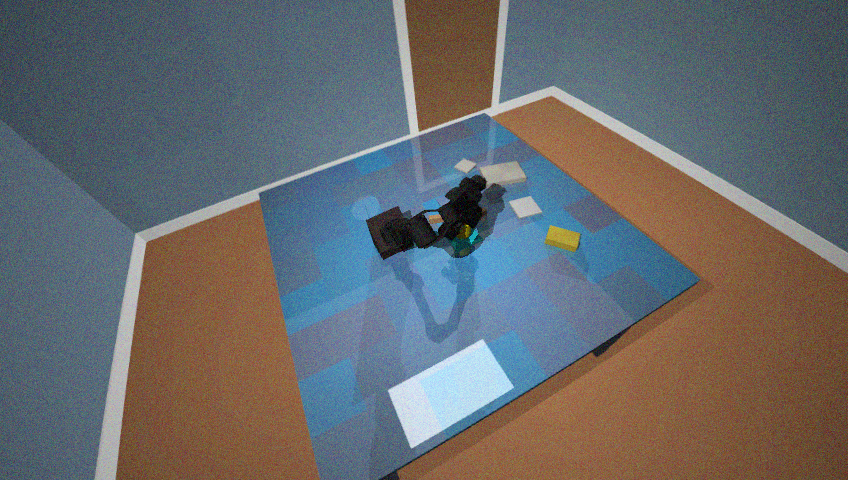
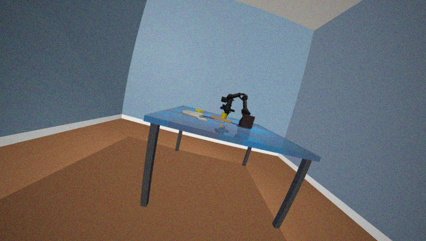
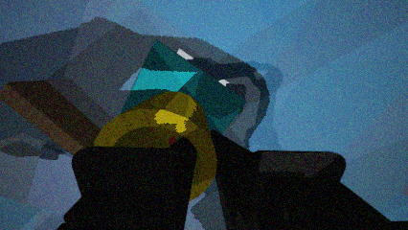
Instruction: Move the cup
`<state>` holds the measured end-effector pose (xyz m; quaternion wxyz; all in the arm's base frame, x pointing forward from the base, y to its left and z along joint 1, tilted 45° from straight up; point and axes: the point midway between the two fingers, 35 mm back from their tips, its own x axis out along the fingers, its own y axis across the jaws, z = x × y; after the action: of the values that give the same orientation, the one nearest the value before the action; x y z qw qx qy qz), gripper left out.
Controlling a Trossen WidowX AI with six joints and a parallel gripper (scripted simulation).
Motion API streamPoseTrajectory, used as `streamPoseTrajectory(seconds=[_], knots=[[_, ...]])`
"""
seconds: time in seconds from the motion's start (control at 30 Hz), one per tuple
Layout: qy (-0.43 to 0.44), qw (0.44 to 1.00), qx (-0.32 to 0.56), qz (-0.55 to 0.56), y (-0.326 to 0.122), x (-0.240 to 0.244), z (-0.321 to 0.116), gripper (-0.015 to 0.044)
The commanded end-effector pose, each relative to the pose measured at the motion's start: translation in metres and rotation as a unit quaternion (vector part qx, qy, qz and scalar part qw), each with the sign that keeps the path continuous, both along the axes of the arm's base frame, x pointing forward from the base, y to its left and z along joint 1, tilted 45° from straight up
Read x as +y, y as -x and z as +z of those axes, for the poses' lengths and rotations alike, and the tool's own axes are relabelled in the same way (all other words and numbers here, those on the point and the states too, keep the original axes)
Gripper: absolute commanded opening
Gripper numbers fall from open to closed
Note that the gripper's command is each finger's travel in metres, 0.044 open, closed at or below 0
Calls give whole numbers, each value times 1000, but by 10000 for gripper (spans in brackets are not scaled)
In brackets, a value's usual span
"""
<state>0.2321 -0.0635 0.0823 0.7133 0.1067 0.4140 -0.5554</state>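
The gripper point(image 3: 203, 158), clamped on the yellow cup's point(image 3: 158, 131) rim, holds it upright just above the table point(image 1: 357, 309), with the teal pad point(image 3: 192, 86) lying directly beneath and slightly ahead.

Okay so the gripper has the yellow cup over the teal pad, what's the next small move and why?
Probably ease straight down, keeping the cup upright. The gripper is shut on it just above the teal pad; in the exterior view it looks off the table, so opening risks spilling marbles.
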Motion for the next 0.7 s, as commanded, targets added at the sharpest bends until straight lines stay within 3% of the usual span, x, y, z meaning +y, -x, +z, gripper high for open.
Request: streamPoseTrajectory(seconds=[0.0, 0.57, 0.67], knots=[[3, 1000, 1, 1, 0, -5, -3, 0], [1, 1000, 0, 0, 0, -5, -4, 0], [1, 1000, 0, 0, 0, -5, -4, 79]])
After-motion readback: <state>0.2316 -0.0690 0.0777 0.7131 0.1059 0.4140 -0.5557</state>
